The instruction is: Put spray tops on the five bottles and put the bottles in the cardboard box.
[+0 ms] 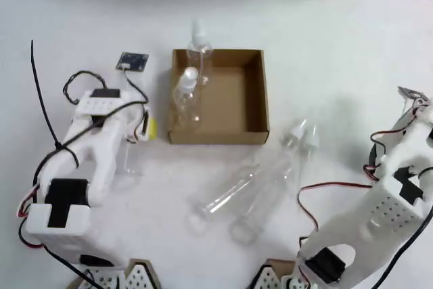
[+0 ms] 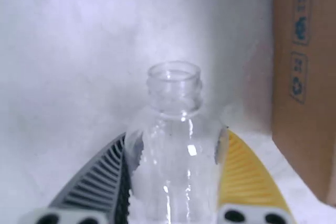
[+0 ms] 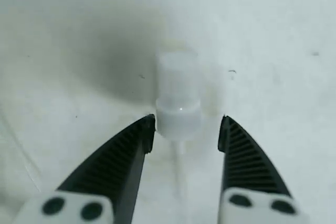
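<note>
Clear plastic, open at the neck and with no top, the round bottle (image 2: 173, 85) near the desk's left edge stands upright. The left gripper (image 2: 176, 139) pinches its body between a grey finger (image 2: 100, 182) and a yellow finger (image 2: 244, 177). Just beside them, toward the desk's middle, sits the shallow brown cardboard box (image 1: 216, 137). One clear bottle with a white spray top (image 1: 186, 99) stands inside against its left wall, and a second topped bottle (image 1: 199, 52) is at its far wall. Between the box's front right corner and the desk's front edge, two more clear topped bottles (image 1: 226, 194) (image 1: 267, 191) lie side by side on the desk. By the desk's right edge the right gripper (image 3: 186, 124) is spread around a white spray top (image 3: 178, 93) on the desk. One black finger (image 3: 131, 150) touches the top and the other stands just apart.
</note>
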Robot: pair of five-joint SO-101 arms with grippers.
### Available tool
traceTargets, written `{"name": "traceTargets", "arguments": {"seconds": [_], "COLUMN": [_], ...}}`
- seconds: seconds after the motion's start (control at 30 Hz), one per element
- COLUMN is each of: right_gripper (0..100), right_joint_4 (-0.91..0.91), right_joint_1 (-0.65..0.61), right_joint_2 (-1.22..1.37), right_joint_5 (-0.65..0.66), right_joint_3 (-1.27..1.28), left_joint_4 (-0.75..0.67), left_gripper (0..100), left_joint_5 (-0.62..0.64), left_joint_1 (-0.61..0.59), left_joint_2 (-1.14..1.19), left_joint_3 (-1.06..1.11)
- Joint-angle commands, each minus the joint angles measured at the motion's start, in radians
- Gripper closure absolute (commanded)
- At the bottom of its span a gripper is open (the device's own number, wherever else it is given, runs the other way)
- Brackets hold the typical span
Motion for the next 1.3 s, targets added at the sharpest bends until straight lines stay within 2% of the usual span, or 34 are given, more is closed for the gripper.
{"name": "traceTargets", "arguments": {"seconds": [0.0,0.3,0.47,0.67,0.8,1.13,1.27], "right_gripper": [83.3,83.6,91.3,91.6,98.6,98.3,98.3], "right_joint_4": [-0.010,-0.064,-0.082,-0.119,-0.110,0.179,0.196], "right_joint_1": [-0.022,-0.041,-0.056,-0.053,-0.051,-0.045,-0.047], "right_joint_2": [-0.010,-0.001,0.048,0.085,0.058,-0.189,-0.277], "right_joint_5": [-0.038,-0.051,-0.043,-0.041,-0.041,-0.040,-0.040], "right_joint_3": [-0.021,-0.018,-0.008,-0.011,-0.026,-0.044,0.051], "left_joint_4": [-0.023,-0.023,-0.023,-0.021,-0.021,-0.020,-0.031], "left_gripper": [94,94,94,94,94,94,94], "left_joint_5": [-0.015,-0.018,-0.018,-0.020,-0.020,-0.018,-0.020], "left_joint_1": [0.007,0.007,0.007,0.007,0.007,0.007,0.007], "left_joint_2": [-0.054,-0.054,-0.054,-0.054,-0.054,-0.065,-0.159], "left_joint_3": [-0.008,-0.008,-0.008,-0.008,-0.008,0.009,0.074]}}
